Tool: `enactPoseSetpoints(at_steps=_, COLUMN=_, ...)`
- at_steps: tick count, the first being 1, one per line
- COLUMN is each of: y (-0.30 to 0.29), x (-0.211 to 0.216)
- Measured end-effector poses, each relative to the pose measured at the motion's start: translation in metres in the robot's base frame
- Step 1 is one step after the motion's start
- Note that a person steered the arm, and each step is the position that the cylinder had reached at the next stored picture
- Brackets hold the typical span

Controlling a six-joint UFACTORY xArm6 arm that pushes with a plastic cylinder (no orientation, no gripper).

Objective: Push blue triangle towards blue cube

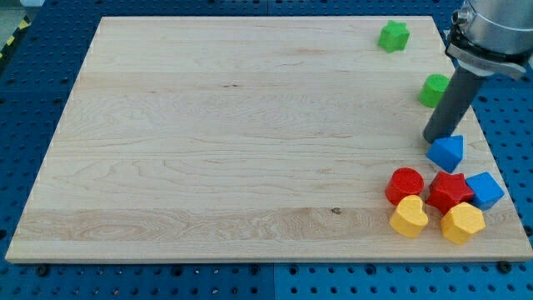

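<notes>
The blue triangle [447, 152] lies near the board's right edge, in the view's lower right. The blue cube [485, 189] sits just below and to the right of it, at the right end of a cluster of blocks. My tip [433, 138] rests on the board, touching or almost touching the blue triangle's upper left side. The dark rod rises from it towards the view's top right corner.
A red cylinder [405, 184], a red star [450, 190], a yellow heart [409, 217] and a yellow hexagon [462, 223] crowd beside the blue cube. A green star [394, 36] and a green block [433, 90] lie near the top right. The wooden board [233, 142] ends close on the right.
</notes>
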State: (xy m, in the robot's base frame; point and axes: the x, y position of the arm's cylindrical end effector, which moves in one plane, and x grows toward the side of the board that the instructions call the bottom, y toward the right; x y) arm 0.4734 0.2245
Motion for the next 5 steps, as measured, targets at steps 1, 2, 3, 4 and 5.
enactPoseSetpoints(at_steps=1, y=0.000, x=0.015)
enactPoseSetpoints(at_steps=2, y=0.000, x=0.017)
enactPoseSetpoints(at_steps=3, y=0.000, x=0.019)
enactPoseSetpoints(at_steps=4, y=0.000, x=0.020)
enactPoseSetpoints(at_steps=5, y=0.018, x=0.008)
